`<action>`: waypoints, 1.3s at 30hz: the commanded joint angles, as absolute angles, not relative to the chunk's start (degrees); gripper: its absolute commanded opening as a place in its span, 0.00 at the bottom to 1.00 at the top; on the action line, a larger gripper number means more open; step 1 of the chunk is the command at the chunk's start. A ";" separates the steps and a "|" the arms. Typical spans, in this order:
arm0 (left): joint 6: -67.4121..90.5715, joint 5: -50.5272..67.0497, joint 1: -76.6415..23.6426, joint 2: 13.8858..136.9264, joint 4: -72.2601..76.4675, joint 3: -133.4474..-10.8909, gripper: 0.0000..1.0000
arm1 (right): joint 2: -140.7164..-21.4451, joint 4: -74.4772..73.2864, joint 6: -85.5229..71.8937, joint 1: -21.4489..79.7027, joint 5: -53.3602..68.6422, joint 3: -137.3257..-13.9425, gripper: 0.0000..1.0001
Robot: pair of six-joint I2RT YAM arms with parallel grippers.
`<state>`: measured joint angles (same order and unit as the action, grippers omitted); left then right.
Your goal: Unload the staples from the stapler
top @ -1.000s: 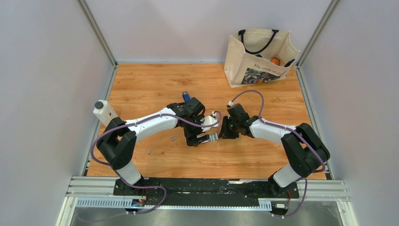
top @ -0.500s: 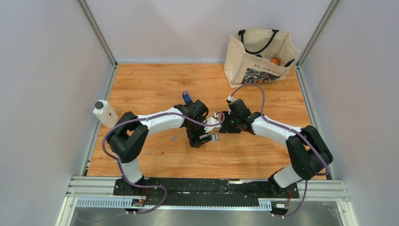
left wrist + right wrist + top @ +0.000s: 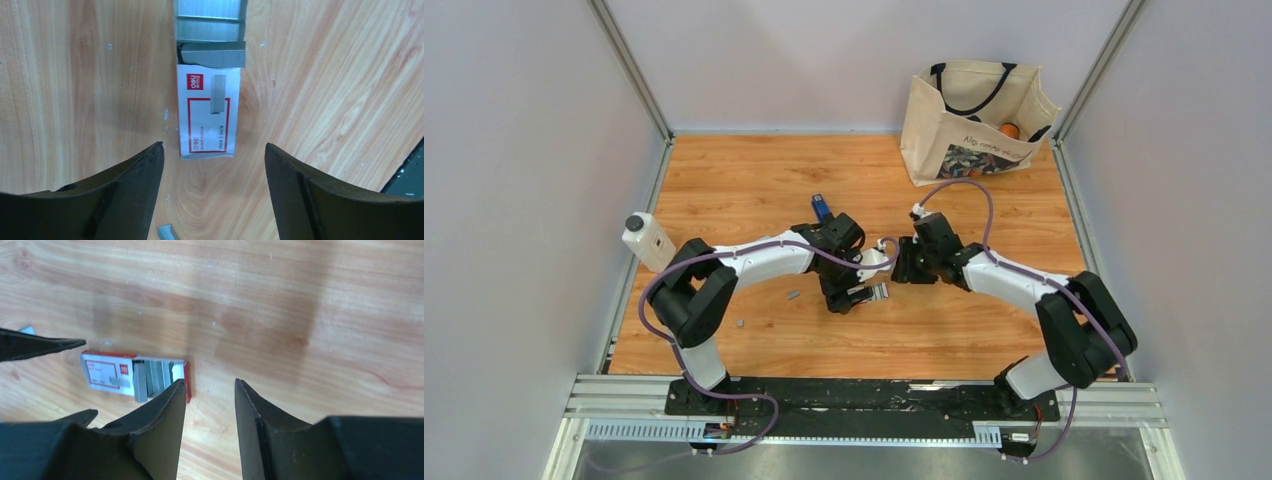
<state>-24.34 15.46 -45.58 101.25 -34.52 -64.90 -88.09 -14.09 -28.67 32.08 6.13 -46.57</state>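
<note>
The counter (image 3: 754, 170) was a wooden board shut in by grey panels along its left, far and right edges. A metal rail ran along the near edge, where both arms were bolted. Bare wood ran along the far edge as far as a cream tote bag (image 3: 969, 125) in the far right corner. A white bottle with a black cap (image 3: 646, 240) stood at the left edge.

The stapler (image 3: 819, 207) sat a little left of the counter's middle, just beyond the left arm's wrist, and neither claw held it. Two loose staples (image 3: 793, 295) lay between the left arm and the near edge.

Both claws met near the counter's middle over a red-and-white carton (image 3: 208, 112) lying flat. The left claw (image 3: 212, 145) had its fingers wide apart, one on each side of the carton's closed end, with wood showing in both gaps, and it gripped nothing. The right claw (image 3: 209, 382) stood partly apart with only bare wood between its fingers. One finger was close to the carton's open end, though contact could not be told. Grey strips (image 3: 210, 30) stuck out of that end.

A red square on the carton read "deli". The finer print beside it and the script on the bag were too small to read.
</note>
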 commanded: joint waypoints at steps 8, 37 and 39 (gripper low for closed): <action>-23.29 17.32 -45.53 101.42 -34.01 -65.21 0.82 | -86.22 -13.71 -29.09 32.08 5.45 -47.54 0.47; -38.42 22.85 -51.85 100.55 -41.49 -64.69 0.63 | -68.91 -8.53 -27.59 33.22 6.42 -32.26 0.63; -36.92 22.33 -51.85 99.94 -40.79 -64.51 0.72 | -67.42 -8.09 -28.65 33.92 6.59 -31.12 0.60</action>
